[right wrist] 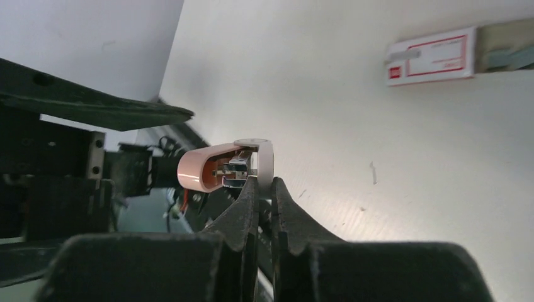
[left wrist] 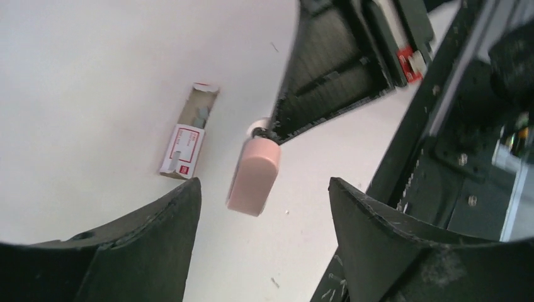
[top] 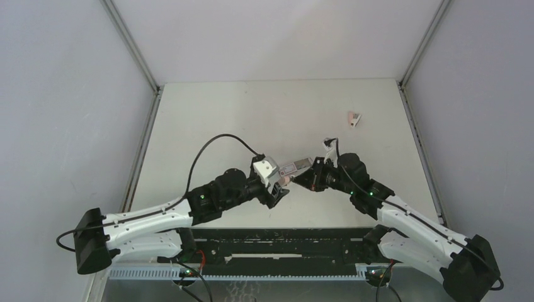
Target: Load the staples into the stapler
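Pinching stapler [left wrist: 254,176] in my right gripper [right wrist: 264,182] (left gripper [left wrist: 264,189] spread wide), I'd hold it level; staples [left wrist: 200,114] at its one o'clock.

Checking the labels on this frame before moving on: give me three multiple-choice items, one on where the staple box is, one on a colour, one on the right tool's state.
1. Where is the staple box?
A. lying on the table
B. clamped in a tool
C. on the rail at the arm bases

2. What colour is the marking on the box's label?
A. green
B. red
C. blue

3. What state is the right tool in?
A. wide open
B. shut on the box
C. shut on the pink stapler

Answers:
1. A, the left wrist view shows it resting on the white surface.
2. B, a red frame shows on the white label.
3. C, the right wrist view shows it pinching the stapler's end.
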`<state>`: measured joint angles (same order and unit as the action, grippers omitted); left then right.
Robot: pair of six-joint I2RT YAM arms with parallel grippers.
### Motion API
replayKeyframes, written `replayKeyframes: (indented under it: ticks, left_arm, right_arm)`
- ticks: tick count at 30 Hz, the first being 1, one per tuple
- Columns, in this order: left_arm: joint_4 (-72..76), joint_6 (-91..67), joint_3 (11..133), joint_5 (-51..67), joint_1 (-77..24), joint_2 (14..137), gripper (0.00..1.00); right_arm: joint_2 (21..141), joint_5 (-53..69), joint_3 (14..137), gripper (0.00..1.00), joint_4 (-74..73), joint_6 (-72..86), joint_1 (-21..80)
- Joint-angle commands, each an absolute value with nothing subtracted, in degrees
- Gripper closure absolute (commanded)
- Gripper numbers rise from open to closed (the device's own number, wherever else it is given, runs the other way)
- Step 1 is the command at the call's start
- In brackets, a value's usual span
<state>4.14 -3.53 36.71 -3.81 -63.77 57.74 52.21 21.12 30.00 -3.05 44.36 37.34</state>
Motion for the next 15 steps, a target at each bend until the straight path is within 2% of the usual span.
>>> replayKeyframes:
  ticks: [1, 8, 15]
  left_arm:
    - [9.67, -17.01, 40.64, -15.20, -63.98, 56.01, 0.21]
    - [5.24, -35.94, 45.08, -19.95, -62.67, 62.10, 0.16]
    - [6.11, -40.94, 45.78, -14.69, -59.86, 68.17, 0.17]
  right_arm:
    - [48.14, 2.84, 28.92, 1.00, 0.50, 42.26, 41.26]
    - [48.09, -13.98, 28.89, 1.00, 1.75, 40.53, 49.78]
    - [48.36, -18.27, 28.90, 1.00, 1.49, 40.26, 52.61]
